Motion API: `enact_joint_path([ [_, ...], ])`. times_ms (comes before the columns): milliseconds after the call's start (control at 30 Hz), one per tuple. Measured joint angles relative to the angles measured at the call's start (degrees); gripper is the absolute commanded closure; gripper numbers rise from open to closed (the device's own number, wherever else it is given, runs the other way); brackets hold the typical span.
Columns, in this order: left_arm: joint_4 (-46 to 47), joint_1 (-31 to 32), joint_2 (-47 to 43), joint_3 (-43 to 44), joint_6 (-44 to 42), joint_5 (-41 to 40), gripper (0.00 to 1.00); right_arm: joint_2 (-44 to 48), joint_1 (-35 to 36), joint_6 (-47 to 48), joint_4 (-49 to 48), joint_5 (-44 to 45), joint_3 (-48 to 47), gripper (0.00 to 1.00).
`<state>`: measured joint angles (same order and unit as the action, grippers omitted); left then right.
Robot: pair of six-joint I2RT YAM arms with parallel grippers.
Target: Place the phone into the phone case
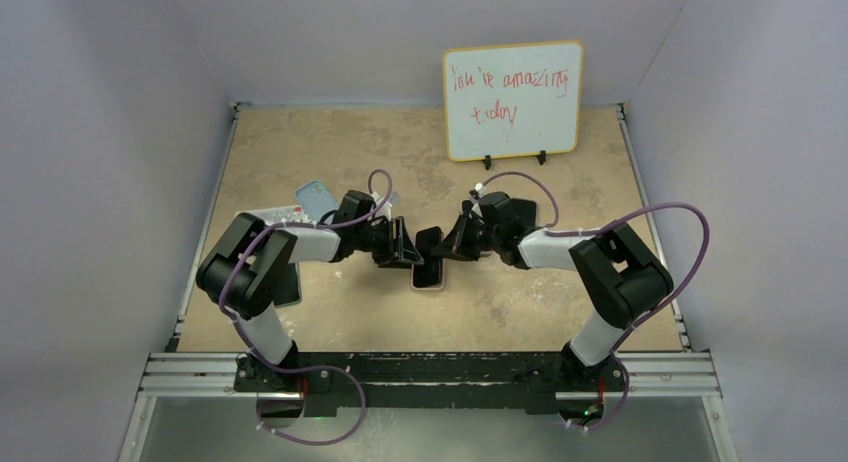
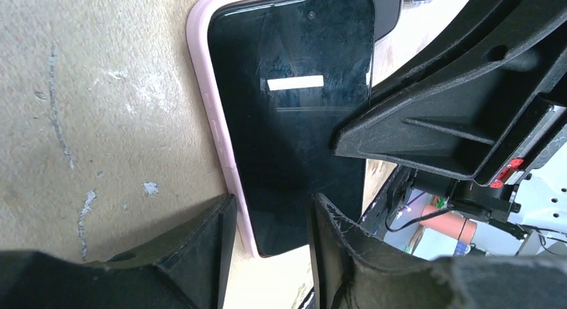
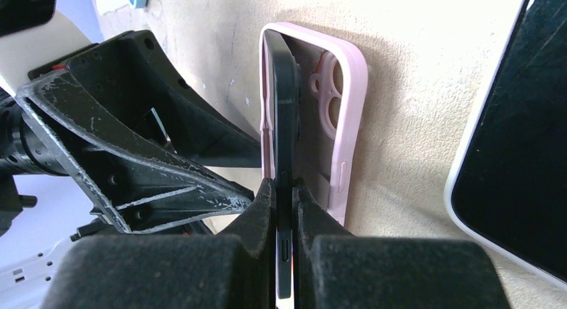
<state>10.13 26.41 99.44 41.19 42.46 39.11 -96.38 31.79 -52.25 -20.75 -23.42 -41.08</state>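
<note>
The black phone (image 3: pixel 282 108) stands tilted on one long edge inside the pink phone case (image 3: pixel 351 101), which lies open side up on the table. My right gripper (image 3: pixel 284 185) is shut on the phone's right long edge, pinching front and back. In the left wrist view the phone (image 2: pixel 294 115) leans over the case (image 2: pixel 204 88). My left gripper (image 2: pixel 271 232) is open and straddles the phone's near corner and the case rim. One of its fingers (image 2: pixel 200 255) sits just outside that rim. From above, both grippers meet at the phone (image 1: pixel 428 267) at the table's middle.
A second phone with a white rim (image 3: pixel 515 155) lies close beside the case. A light blue case (image 1: pixel 316 197) and a pale flat item (image 1: pixel 262 218) lie behind the left arm. A whiteboard (image 1: pixel 512 100) stands at the back wall.
</note>
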Motion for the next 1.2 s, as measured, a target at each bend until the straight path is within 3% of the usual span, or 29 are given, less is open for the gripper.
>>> enact_joint_path([
  [233,3.76,0.63,-1.03,-2.97,2.27,-2.14,0.65,0.00,0.00,-2.05,-3.69,0.48,2.12,1.00],
  [600,9.79,3.06,-4.00,-7.91,7.54,-7.69,0.69,-0.33,0.02,-2.58,-5.92,0.98,3.19,0.97],
  [900,9.73,6.16,-7.82,-10.21,11.58,-8.04,0.70,1.66,0.52,-1.44,-2.29,4.94,2.73,0.75],
  [1067,5.46,8.57,-11.47,-9.16,11.89,-4.76,0.67,3.26,0.90,0.90,5.53,7.72,0.83,0.58],
  [1200,-0.04,8.57,-13.66,-6.16,10.45,-6.27,0.66,4.46,0.94,3.63,13.22,8.13,-3.91,0.55],
])
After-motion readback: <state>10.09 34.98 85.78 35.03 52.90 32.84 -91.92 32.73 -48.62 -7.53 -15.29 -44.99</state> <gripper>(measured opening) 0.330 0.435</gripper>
